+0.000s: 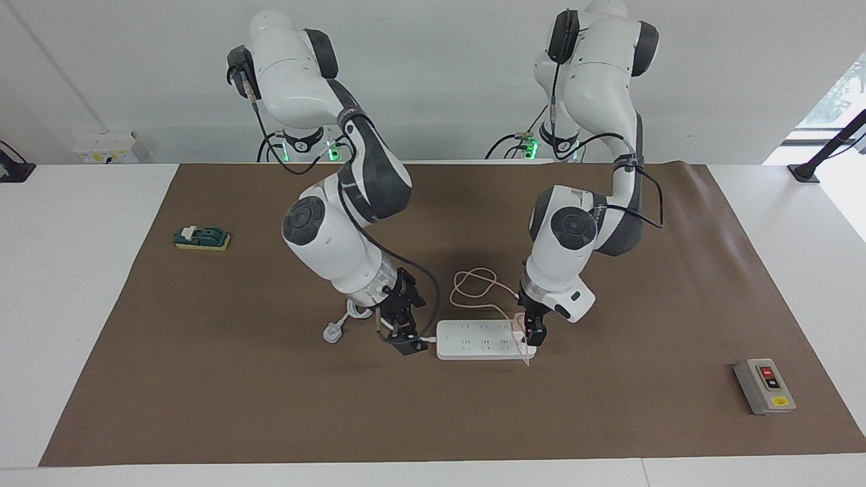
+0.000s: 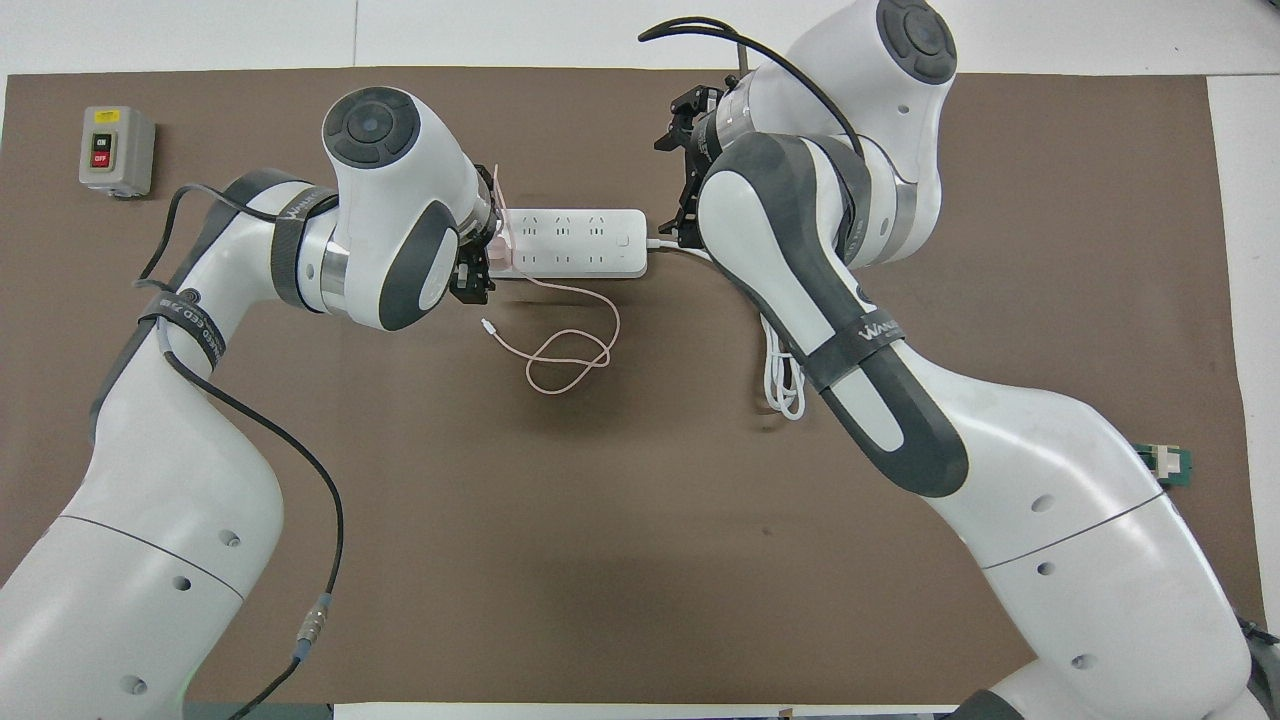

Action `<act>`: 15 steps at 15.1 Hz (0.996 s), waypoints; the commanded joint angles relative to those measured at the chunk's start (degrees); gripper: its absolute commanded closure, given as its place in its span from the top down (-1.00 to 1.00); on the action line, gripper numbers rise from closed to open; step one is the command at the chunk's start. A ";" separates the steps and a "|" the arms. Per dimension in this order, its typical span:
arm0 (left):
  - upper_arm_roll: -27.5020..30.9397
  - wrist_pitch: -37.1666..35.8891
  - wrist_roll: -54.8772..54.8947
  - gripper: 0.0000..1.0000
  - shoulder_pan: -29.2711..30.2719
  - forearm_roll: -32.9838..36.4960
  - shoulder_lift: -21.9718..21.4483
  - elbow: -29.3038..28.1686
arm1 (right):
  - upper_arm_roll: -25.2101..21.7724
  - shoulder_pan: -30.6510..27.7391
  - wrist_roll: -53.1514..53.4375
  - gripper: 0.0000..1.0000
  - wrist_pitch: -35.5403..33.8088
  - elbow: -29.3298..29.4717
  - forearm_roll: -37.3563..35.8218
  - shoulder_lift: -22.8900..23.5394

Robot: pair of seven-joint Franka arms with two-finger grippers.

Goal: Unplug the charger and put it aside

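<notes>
The pale-pink charger sits plugged into the white power strip at the strip's end toward the left arm; it also shows in the overhead view. Its thin pink cable loops on the mat nearer to the robots than the strip, as the overhead view also shows. My left gripper is down at the charger, right against it. My right gripper is well above the strip's other end, where the thick white cord leaves it.
The strip's thick white cord and plug lie beside the right gripper, bundled under the right arm. A grey switch box sits toward the left arm's end. A green and yellow block sits toward the right arm's end.
</notes>
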 commanded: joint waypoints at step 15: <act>0.82 1.13 -1.35 0.39 -0.47 0.98 -2.03 -3.01 | -4.11 6.56 0.68 0.95 1.20 6.41 -3.25 8.99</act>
